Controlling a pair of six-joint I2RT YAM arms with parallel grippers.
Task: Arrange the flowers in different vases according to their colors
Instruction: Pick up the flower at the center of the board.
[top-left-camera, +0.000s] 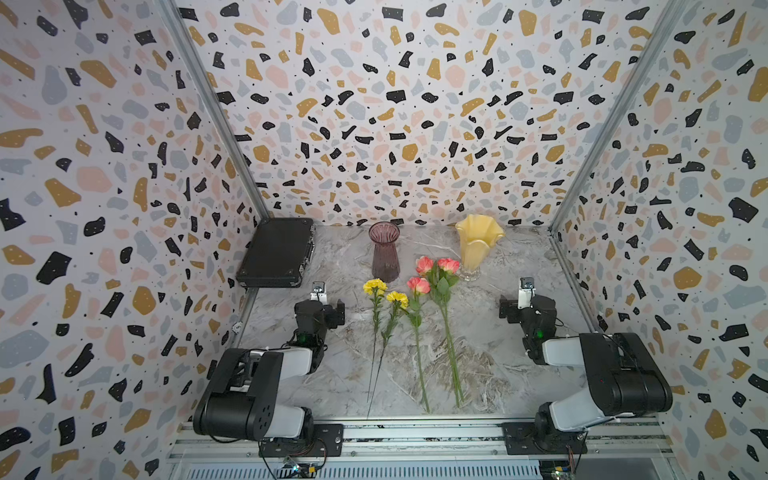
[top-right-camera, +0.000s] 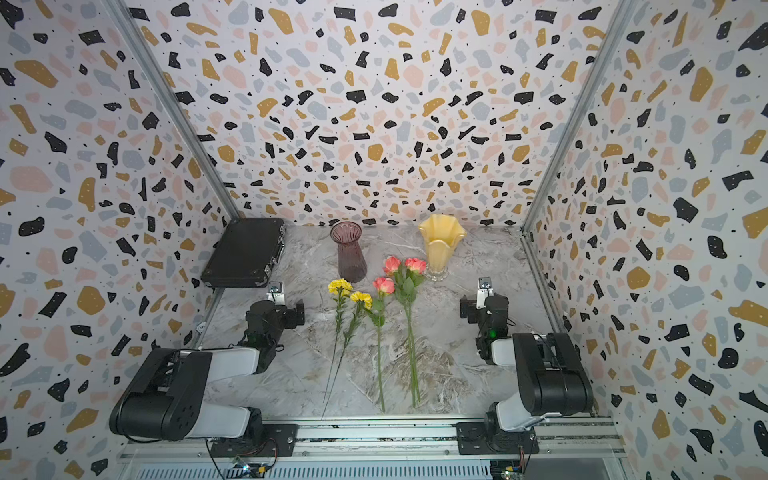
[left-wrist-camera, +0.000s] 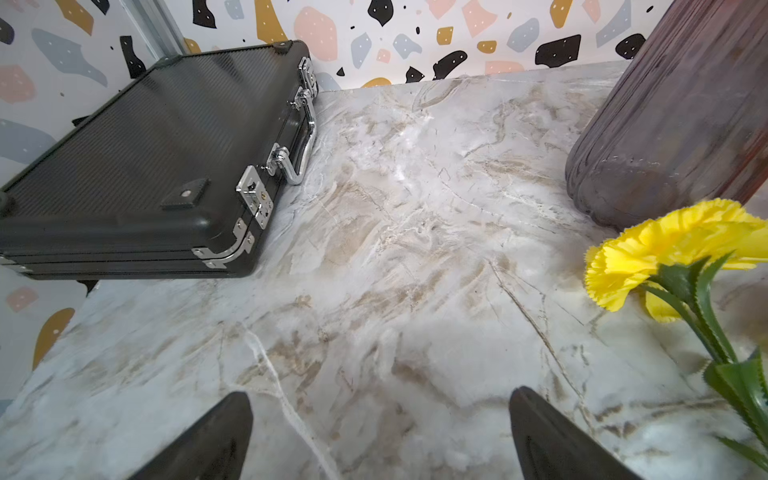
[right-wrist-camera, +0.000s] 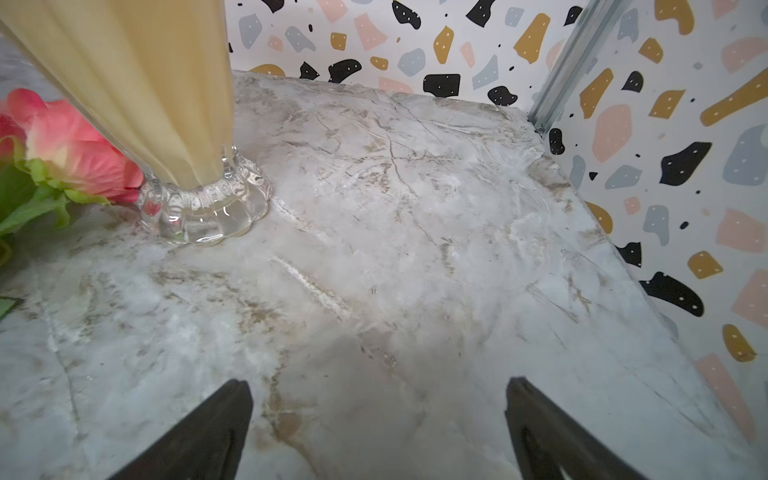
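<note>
Our left gripper hangs with its jaws spread wide and nothing between them. Our right gripper is spread and empty in the same way. Both hover over bare tabletop.

All 5 flowers lie flat mid-table, stems pointing toward us, and none is in a vase yet. The 2 yellow blooms lie just in front of the purple vase. The 3 roses lie beside them, and 1 head is close against the clear foot of the yellow vase.

We judge the flowers light, with thin, springy stems and soft heads. Mid-stem below the leaves looks the best place to pinch. 2 rose stems run side by side, so we could lift both by mistake. Both vases look like fragile glass, tall and easy to tip.

The marble tabletop looks smooth and hard. Terrazzo-patterned walls close 3 sides, and a black case sits in the far left corner.
</note>
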